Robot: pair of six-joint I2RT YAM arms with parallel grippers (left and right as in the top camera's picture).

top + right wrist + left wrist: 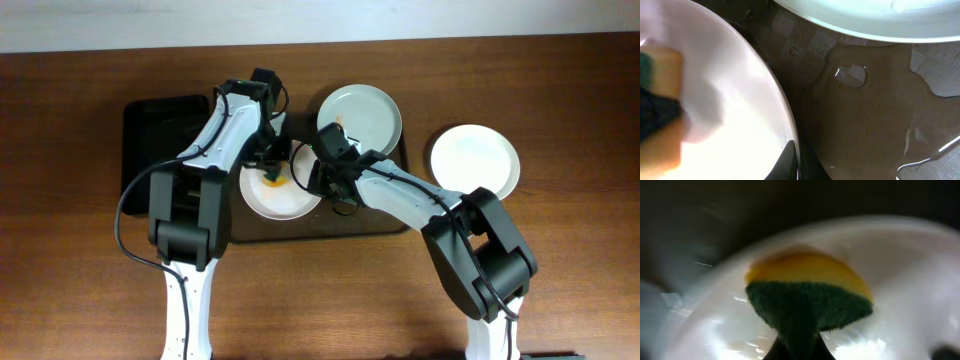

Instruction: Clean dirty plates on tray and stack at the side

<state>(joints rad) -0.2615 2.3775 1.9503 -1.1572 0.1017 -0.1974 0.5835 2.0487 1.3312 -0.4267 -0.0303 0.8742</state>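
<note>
A white plate (280, 197) lies at the left of the dark brown tray (270, 231). My left gripper (272, 160) is shut on a yellow and green sponge (807, 295) and presses it on this plate (910, 280). My right gripper (318, 185) is shut on the plate's right rim (790, 145), one finger inside and one outside. The sponge also shows at the left of the right wrist view (660, 95). A second plate (362, 113) lies at the tray's back right (880, 20). A third plate (475, 160) lies on the table to the right of the tray.
A smaller black tray (160, 135) lies to the left, beside the brown one. Water drops and puddles lie on the brown tray's floor (850, 75). The wooden table (560, 270) runs all around.
</note>
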